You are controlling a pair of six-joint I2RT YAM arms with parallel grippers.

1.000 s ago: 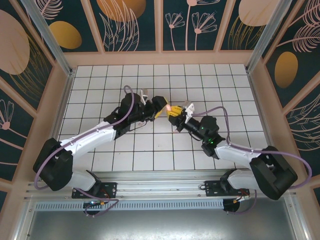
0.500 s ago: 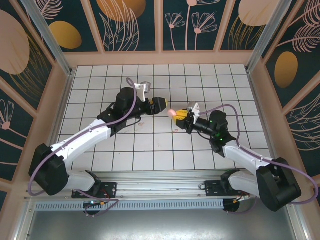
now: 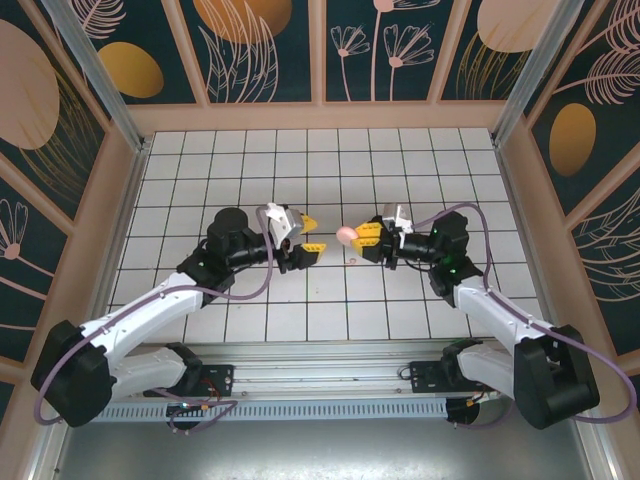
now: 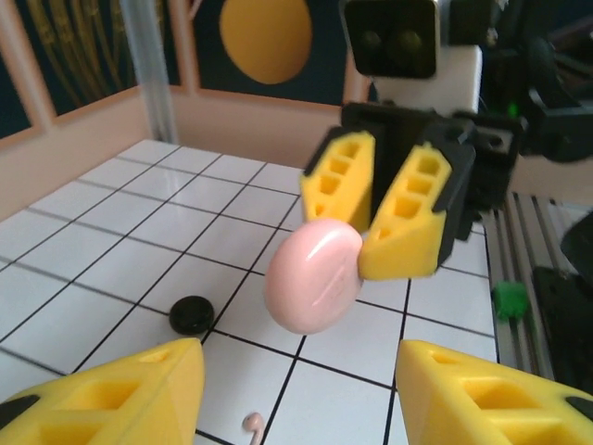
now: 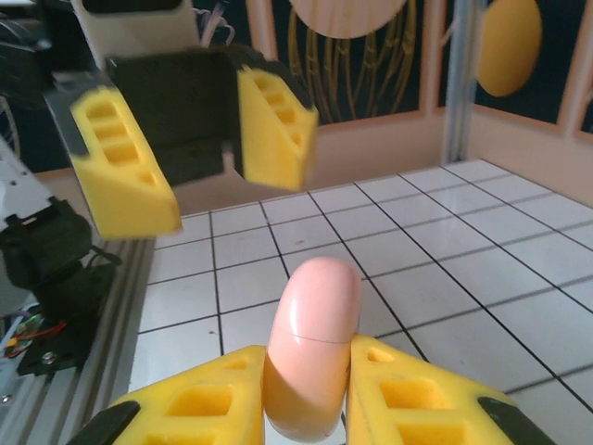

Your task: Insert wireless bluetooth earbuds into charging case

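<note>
A closed pale pink charging case [image 5: 315, 338] stands on edge between the yellow fingers of my right gripper [image 5: 310, 360], which is shut on it above the tiles. From above, the case [image 3: 347, 234] pokes out leftward from the right gripper [image 3: 366, 236]. My left gripper [image 3: 308, 240] faces it from the left, a little apart, open and holding nothing. In the left wrist view the case [image 4: 313, 275] hangs ahead of the open left gripper [image 4: 296, 408]. A pale pink earbud [image 4: 252, 424] with a short stem lies on the floor below; from above the earbud [image 3: 352, 262] is a pink speck.
A small round black piece [image 4: 192, 315] lies on a tile line left of the case; whether it is an earbud or a case I cannot tell. The white tiled floor [image 3: 420, 170] is walled in by pink rims. The arm bases' rail [image 3: 320, 375] runs along the near edge.
The two grippers met at the pink case a second ago; now the left arm has drawn back leftward and its jaws have narrowed somewhat. The right gripper keeps the case.
</note>
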